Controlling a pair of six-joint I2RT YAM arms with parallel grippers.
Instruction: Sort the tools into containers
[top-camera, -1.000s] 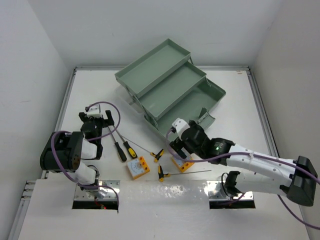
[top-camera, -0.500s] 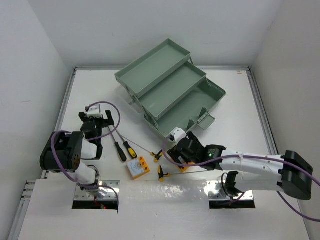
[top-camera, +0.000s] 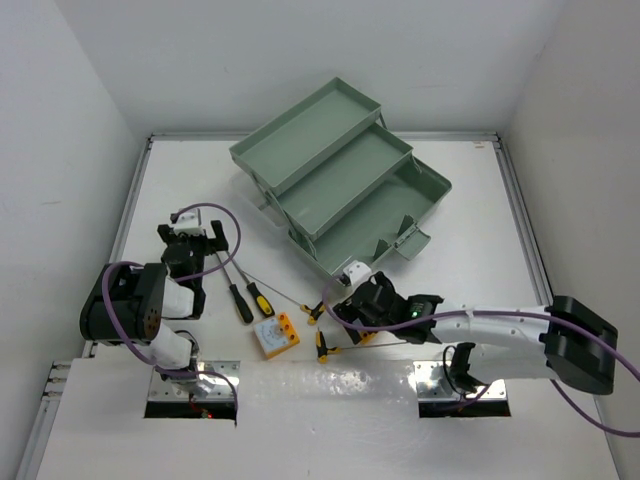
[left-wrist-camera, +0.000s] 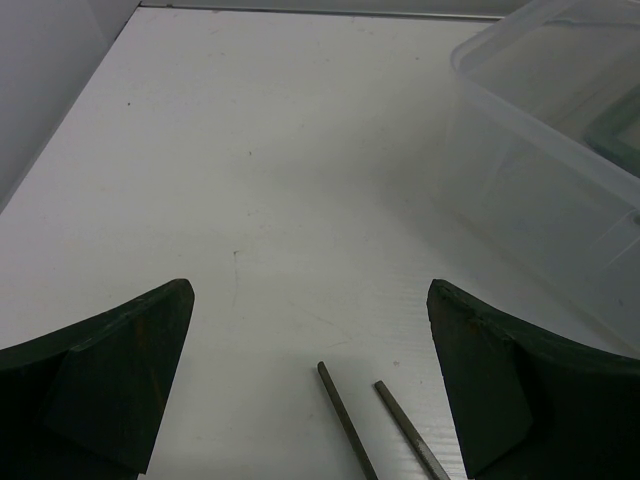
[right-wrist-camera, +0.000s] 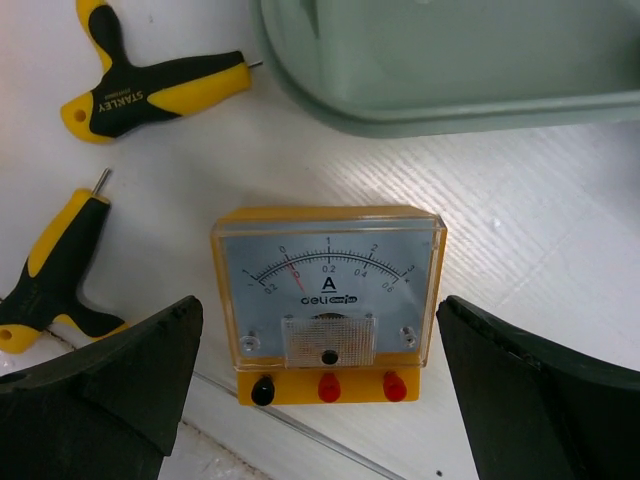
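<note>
1. Between the right jaws, which stand wide apart and grip nothing, lies the orange ammeter (right-wrist-camera: 328, 300). It rests dial-up on the surface (right-wrist-camera: 570, 220), roughly centred in the gap and touching neither side.
2. Just ahead of those jaws runs the rim of a sage-green tray (right-wrist-camera: 450, 105). To their left lie two T-handle keys, one (right-wrist-camera: 150, 92) further ahead and the other (right-wrist-camera: 55, 270) close beside the jaw on that side. A thin metal shaft (right-wrist-camera: 300, 428) passes just by the meter's terminal edge.
3. The step in hand looks like picking up the ammeter: the jaws are lined up over it, but the grasp is not yet made.
4. The next move calls for lowering, closing squarely on the case's two side edges without catching the nearby key or shaft, then lifting it forward into the tray.
5. The left jaws are likewise apart and empty. Two screwdriver shafts (left-wrist-camera: 345, 420) lie between them, and the translucent lid (left-wrist-camera: 540, 180) sits ahead to their right.
</note>
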